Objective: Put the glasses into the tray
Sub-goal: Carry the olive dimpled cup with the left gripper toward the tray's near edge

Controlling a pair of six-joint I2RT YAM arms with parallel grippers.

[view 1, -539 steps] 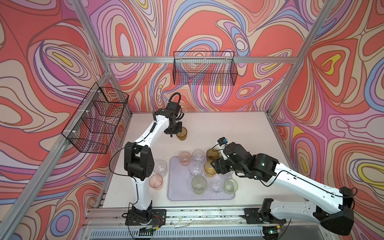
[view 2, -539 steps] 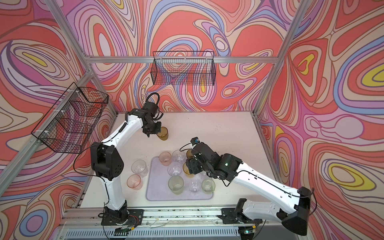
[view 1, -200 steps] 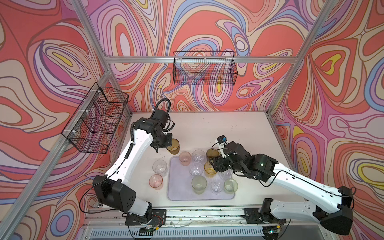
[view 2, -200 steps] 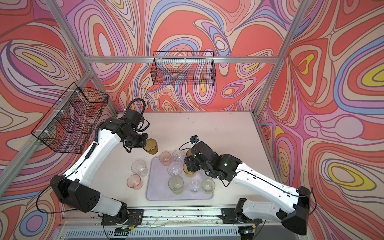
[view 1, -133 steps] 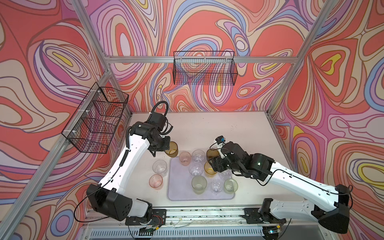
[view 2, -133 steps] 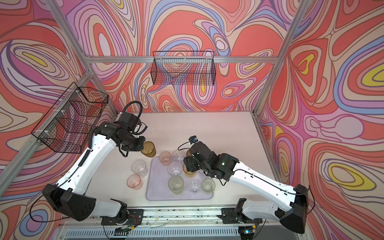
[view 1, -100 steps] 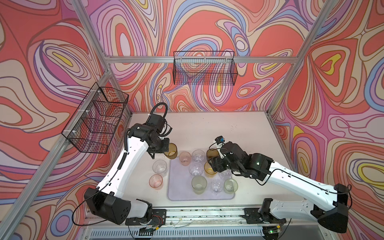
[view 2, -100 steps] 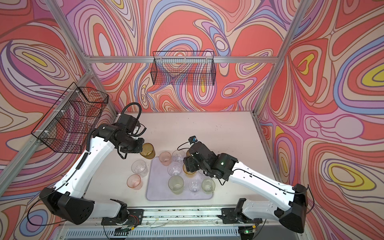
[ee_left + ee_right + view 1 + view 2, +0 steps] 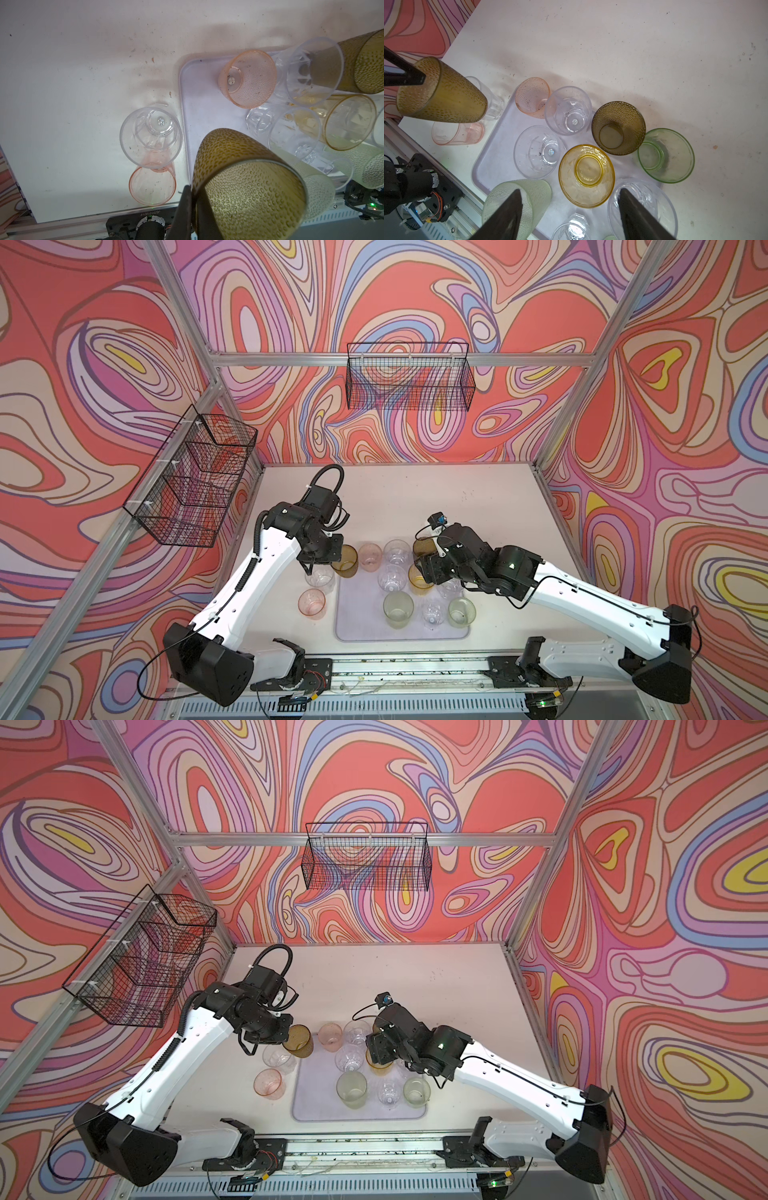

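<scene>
My left gripper (image 9: 329, 559) is shut on the rim of an olive-brown dimpled tumbler (image 9: 345, 561), one finger inside and one outside (image 9: 192, 192). It hangs tilted over the back left corner of the pale lilac tray (image 9: 359, 614). Several glasses stand in the tray: pink (image 9: 370, 556), clear (image 9: 392, 576), amber-yellow (image 9: 586, 172), pale green (image 9: 398, 609). A clear glass (image 9: 320, 577) and a pink glass (image 9: 311, 603) stand on the table left of the tray. My right gripper (image 9: 570, 193) hovers open over the amber-yellow glass, holding nothing.
A green glass (image 9: 666, 154) stands in the tray at its back right corner, beside a second olive-brown tumbler (image 9: 617, 127). Black wire baskets hang on the back wall (image 9: 409, 377) and left wall (image 9: 195, 485). The metal rail (image 9: 415, 668) runs along the front.
My left arm has carried the olive-brown tumbler from the back of the table forward to the tray's back left corner. The right arm has barely shifted.
</scene>
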